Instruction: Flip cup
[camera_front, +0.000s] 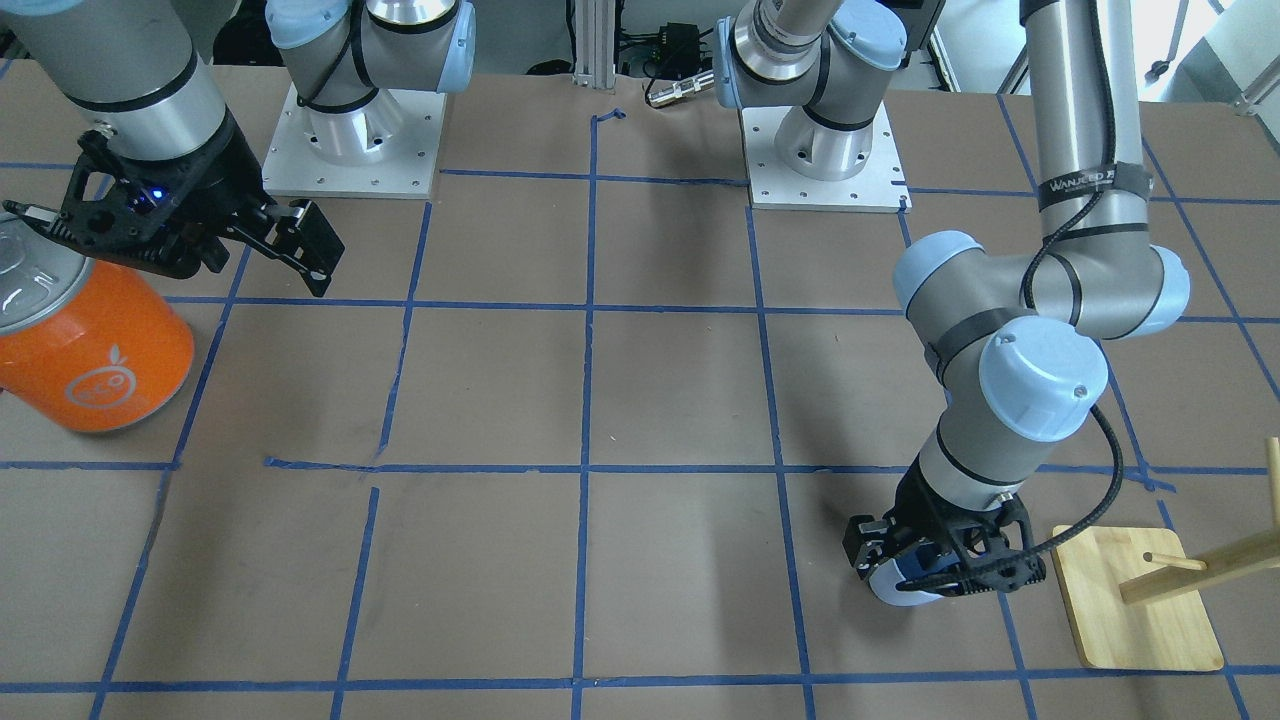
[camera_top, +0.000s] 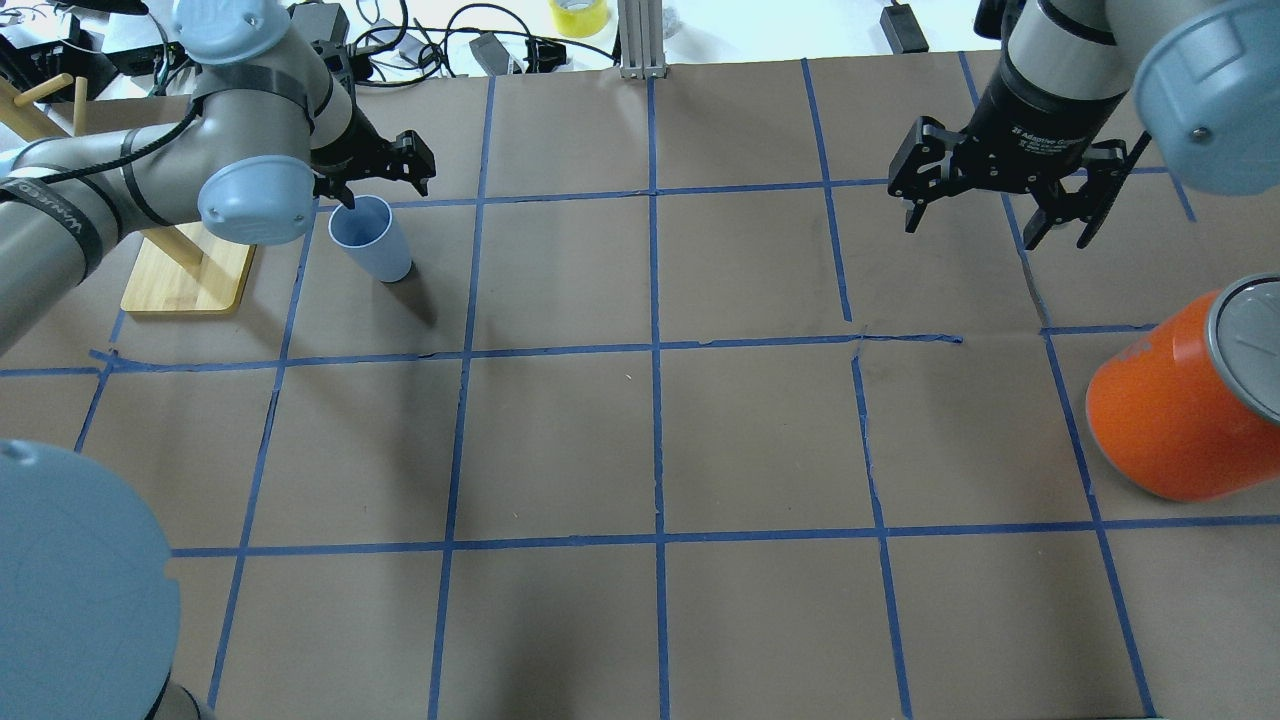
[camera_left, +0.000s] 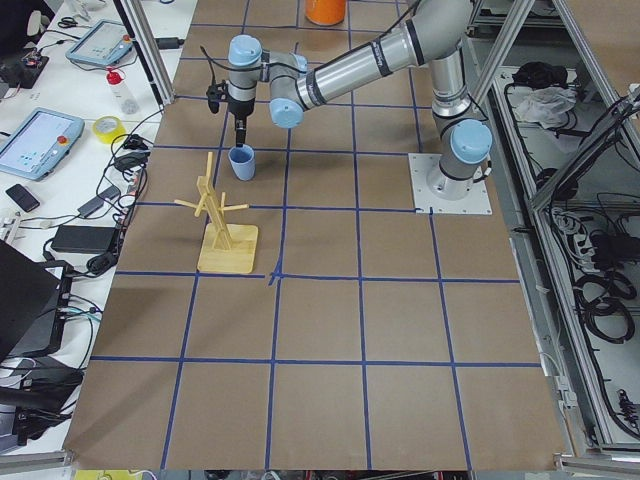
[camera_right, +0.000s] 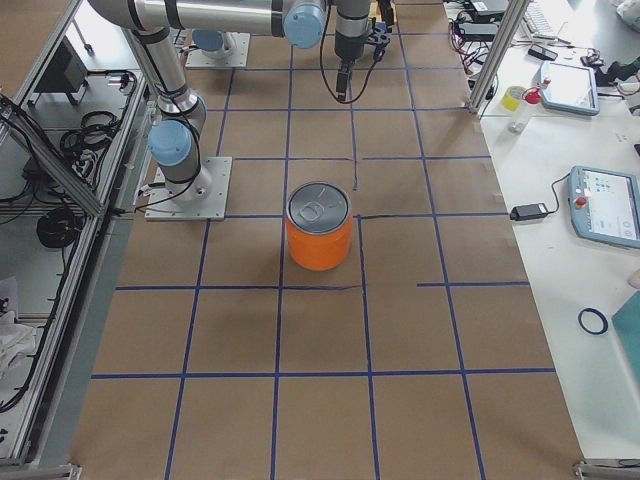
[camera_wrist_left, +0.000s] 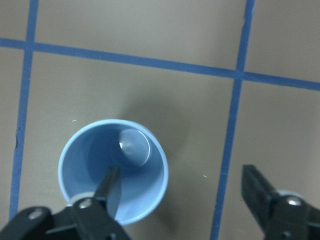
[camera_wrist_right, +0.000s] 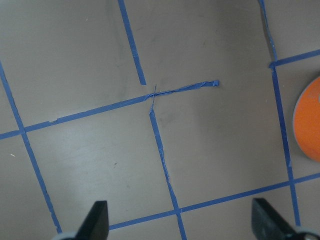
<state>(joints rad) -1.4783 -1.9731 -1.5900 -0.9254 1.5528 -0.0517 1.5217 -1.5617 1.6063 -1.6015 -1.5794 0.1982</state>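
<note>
The cup (camera_top: 372, 240) is a small pale blue tumbler. It stands upright with its mouth up, beside a wooden stand. My left gripper (camera_top: 375, 185) is open above it. In the left wrist view, one finger (camera_wrist_left: 107, 192) is above the cup (camera_wrist_left: 135, 150) and the other finger (camera_wrist_left: 265, 197) is outside, well to its right. The cup also shows under the gripper in the front view (camera_front: 900, 590) and in the left side view (camera_left: 241, 163). My right gripper (camera_top: 995, 225) is open and empty, above bare table far from the cup.
A large orange can (camera_top: 1170, 410) with a silver top stands close to the right gripper and shows in its wrist view (camera_wrist_right: 310, 120). A wooden peg stand (camera_top: 185, 280) on a flat base is just beside the cup. Blue tape lines grid the brown table (camera_top: 650, 450).
</note>
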